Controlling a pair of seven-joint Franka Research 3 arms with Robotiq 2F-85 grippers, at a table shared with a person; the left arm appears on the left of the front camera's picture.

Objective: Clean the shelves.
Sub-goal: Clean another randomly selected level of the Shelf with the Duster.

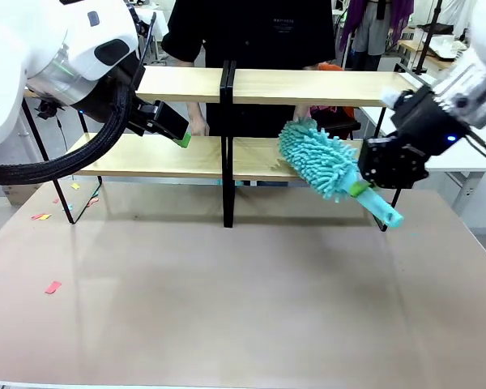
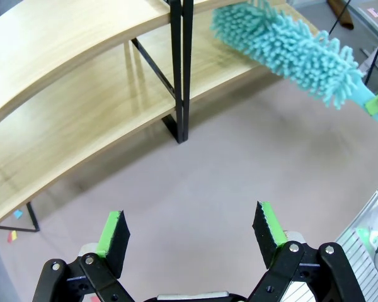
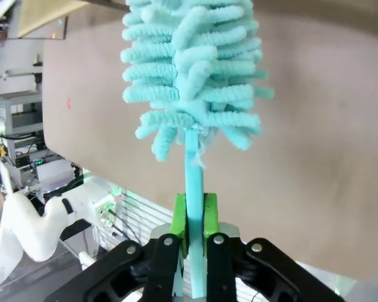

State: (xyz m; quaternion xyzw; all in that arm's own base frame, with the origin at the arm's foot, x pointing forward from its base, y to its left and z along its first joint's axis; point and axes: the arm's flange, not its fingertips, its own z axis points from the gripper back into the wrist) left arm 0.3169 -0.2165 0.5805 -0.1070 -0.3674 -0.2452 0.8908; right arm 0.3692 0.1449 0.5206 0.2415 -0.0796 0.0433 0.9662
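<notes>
Bare tabletop (image 1: 243,308) nearest. Left gripper (image 2: 192,233) open, empty, hovering by the shelves (image 1: 178,158) at far edge. Right gripper (image 3: 195,217) clamped on teal microfiber duster (image 1: 320,166), head at lower right board. Judged mid-task: remaining boards likely pending.

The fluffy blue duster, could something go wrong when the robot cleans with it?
Maybe. The right gripper pinches only the duster's thin handle, so a hard push on the shelves might twist it loose. The duster sits close to the black right-end post, and its strands could snag there. A person's hand rests by the shelf just behind the duster, so a wide sweep might bump it.
</notes>
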